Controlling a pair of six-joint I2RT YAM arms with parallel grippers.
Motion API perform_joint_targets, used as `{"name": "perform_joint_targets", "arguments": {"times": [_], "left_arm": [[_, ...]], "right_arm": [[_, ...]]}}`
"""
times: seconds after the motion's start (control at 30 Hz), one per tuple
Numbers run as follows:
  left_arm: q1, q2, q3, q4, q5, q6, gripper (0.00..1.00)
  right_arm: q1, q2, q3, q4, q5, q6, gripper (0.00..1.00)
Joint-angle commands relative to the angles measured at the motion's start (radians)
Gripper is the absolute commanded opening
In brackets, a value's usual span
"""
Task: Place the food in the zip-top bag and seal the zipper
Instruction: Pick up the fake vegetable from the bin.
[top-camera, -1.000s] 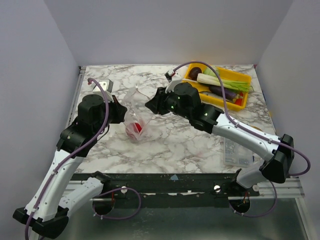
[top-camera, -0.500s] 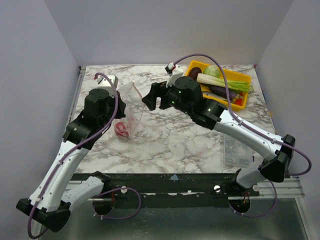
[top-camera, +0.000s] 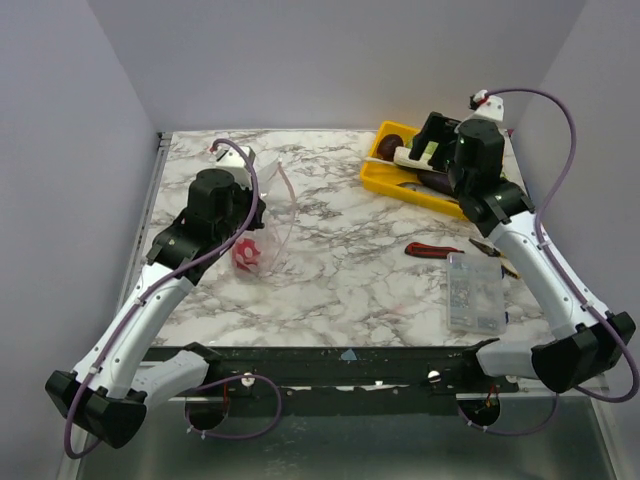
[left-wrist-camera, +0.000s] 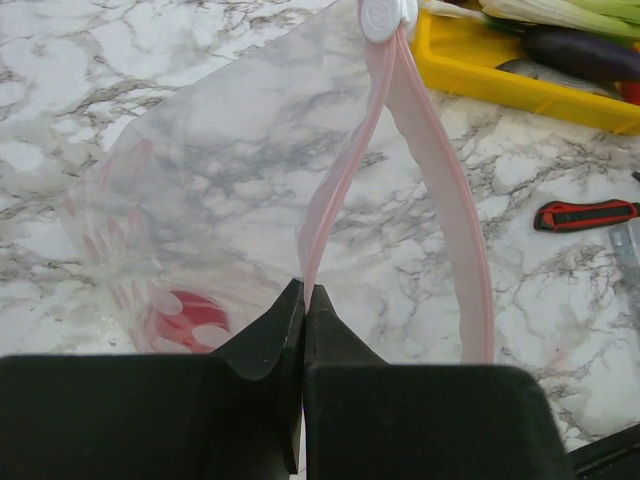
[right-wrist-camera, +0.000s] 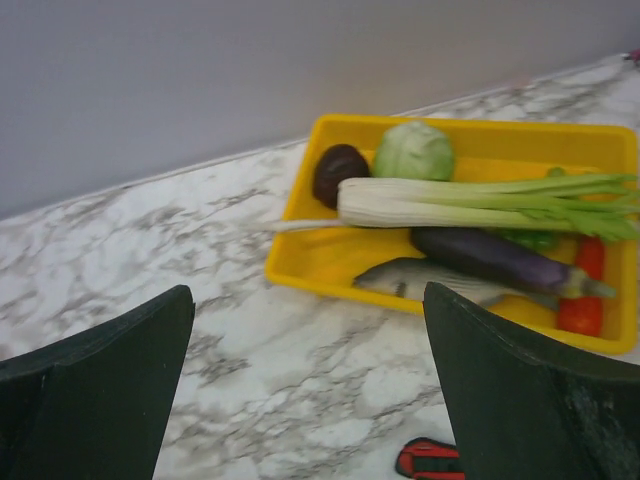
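The zip-top bag (top-camera: 268, 215) (left-wrist-camera: 220, 190) stands on the marble with its mouth open, and a red ball-like food (top-camera: 247, 256) (left-wrist-camera: 188, 312) lies inside at the bottom. My left gripper (top-camera: 256, 208) (left-wrist-camera: 303, 292) is shut on one pink strip of the zipper (left-wrist-camera: 345, 170), holding it up. The other strip curves apart to the right. My right gripper (top-camera: 428, 140) (right-wrist-camera: 306, 292) hangs open and empty over the yellow tray (top-camera: 385, 180) (right-wrist-camera: 330, 265). The tray holds a leek (right-wrist-camera: 450, 200), a green leafy ball (right-wrist-camera: 413, 150), a dark purple ball (right-wrist-camera: 340, 170) and an eggplant (right-wrist-camera: 490, 258).
A red-handled tool (top-camera: 430, 249) (right-wrist-camera: 430, 460) lies on the marble right of centre. A rigid clear compartment box (top-camera: 475, 292) sits just in front of it. A grey fish (right-wrist-camera: 430, 280) and a red piece (right-wrist-camera: 578, 300) also lie in the tray. Walls close in on three sides.
My right gripper opened, left the bag's mouth and swung right and back to the yellow tray. The left gripper kept hold of the zipper strip and shifted slightly.
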Motion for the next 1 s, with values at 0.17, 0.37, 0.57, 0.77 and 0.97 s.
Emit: {"name": "perform_joint_targets", "arguments": {"times": [0.17,0.37,0.57,0.77,0.97], "left_arm": [[0.006,-0.034,-0.096,0.064,0.154,-0.014,0.00],[0.000,-0.026,-0.104,0.069,0.201,-0.042,0.00],[-0.078,0.005,-0.093,0.042,0.118,-0.017,0.00],[-0.159,0.055,-0.059,0.012,0.063,-0.004,0.00],[-0.162,0.071,-0.057,0.009,0.072,-0.008,0.00]], "right_arm": [[-0.330,0.192,0.000,-0.051,-0.005,-0.175,1.00],[-0.427,0.391,0.134,-0.211,-0.039,-0.254,1.00],[-0.427,0.553,0.285,-0.349,-0.044,-0.472,0.95],[-0.421,0.572,0.238,-0.280,-0.048,-0.598,0.94],[-0.403,0.706,0.291,-0.334,-0.117,-0.663,0.85]]}}
